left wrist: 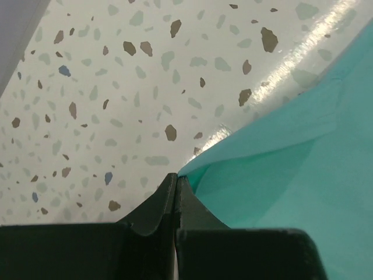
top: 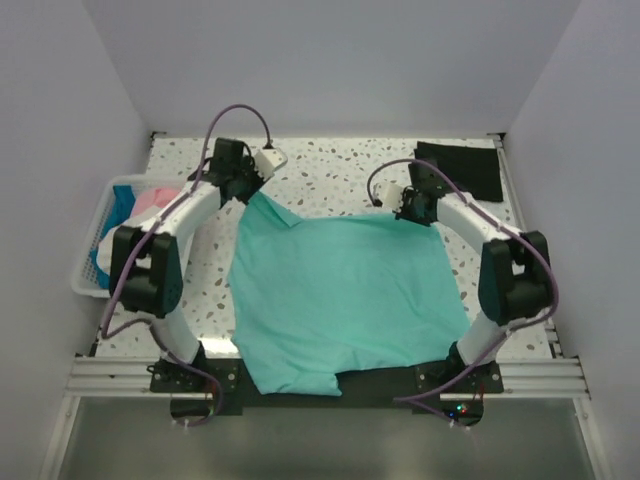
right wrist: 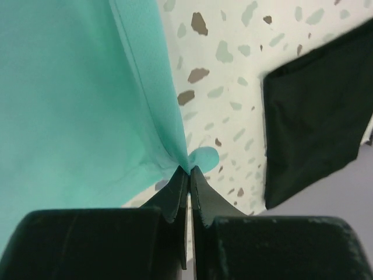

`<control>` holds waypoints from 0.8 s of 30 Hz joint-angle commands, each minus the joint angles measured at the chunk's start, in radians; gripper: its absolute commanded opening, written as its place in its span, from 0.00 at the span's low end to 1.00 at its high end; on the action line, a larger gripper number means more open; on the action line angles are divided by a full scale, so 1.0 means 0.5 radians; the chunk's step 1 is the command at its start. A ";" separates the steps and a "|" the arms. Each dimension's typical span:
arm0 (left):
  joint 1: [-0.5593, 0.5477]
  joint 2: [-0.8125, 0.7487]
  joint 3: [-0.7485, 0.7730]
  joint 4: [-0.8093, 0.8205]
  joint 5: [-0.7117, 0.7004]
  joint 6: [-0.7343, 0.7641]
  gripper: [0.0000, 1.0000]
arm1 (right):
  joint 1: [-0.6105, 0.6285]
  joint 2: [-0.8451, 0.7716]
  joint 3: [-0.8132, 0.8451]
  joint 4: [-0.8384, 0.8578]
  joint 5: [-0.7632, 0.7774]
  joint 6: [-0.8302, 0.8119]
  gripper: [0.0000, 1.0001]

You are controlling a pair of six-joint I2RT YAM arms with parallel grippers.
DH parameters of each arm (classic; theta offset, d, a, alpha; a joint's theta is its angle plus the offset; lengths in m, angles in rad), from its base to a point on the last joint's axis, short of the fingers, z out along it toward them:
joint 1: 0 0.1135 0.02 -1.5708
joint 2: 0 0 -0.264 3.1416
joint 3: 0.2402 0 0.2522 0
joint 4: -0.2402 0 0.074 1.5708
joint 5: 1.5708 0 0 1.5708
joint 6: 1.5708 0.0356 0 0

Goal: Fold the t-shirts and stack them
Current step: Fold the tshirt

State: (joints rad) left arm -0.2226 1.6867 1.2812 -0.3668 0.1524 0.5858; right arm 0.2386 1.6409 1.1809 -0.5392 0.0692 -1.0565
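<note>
The teal-green t-shirt (top: 340, 300) lies spread over the middle of the table, its near edge hanging over the front. My left gripper (top: 246, 190) is shut on its far left corner, seen in the left wrist view (left wrist: 177, 177) with teal cloth (left wrist: 291, 175) to the right. My right gripper (top: 408, 212) is shut on its far right corner, pinching the cloth (right wrist: 76, 93) at the fingertips in the right wrist view (right wrist: 189, 169). A folded black t-shirt (top: 462, 168) lies at the far right and shows in the right wrist view (right wrist: 315, 111). Pink and bright blue cloth (top: 140, 205) sits in the basket.
A white slatted basket (top: 88, 262) stands at the table's left edge. White walls close in the back and both sides. The speckled tabletop (top: 330, 170) shows behind the shirt. A metal rail (top: 110, 375) runs along the front.
</note>
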 commanded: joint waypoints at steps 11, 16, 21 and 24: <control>0.010 0.388 0.595 0.028 -0.216 -0.174 0.00 | -0.186 0.578 0.688 0.143 -0.068 -0.074 0.00; -0.018 0.336 0.595 -0.138 -0.167 -0.202 0.00 | -0.259 0.556 0.660 0.124 -0.114 -0.130 0.00; -0.143 0.201 0.484 -0.370 -0.133 -0.181 0.00 | -0.262 0.550 0.645 0.057 -0.200 -0.191 0.00; -0.229 0.063 0.371 -0.484 -0.142 -0.174 0.00 | -0.269 0.526 0.627 0.008 -0.230 -0.231 0.00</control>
State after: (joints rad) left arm -0.2848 1.8339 1.5105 -0.5110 0.0631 0.5076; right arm 0.1036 1.9434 1.4971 -0.5083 0.0051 -1.1297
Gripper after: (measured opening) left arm 0.016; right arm 0.012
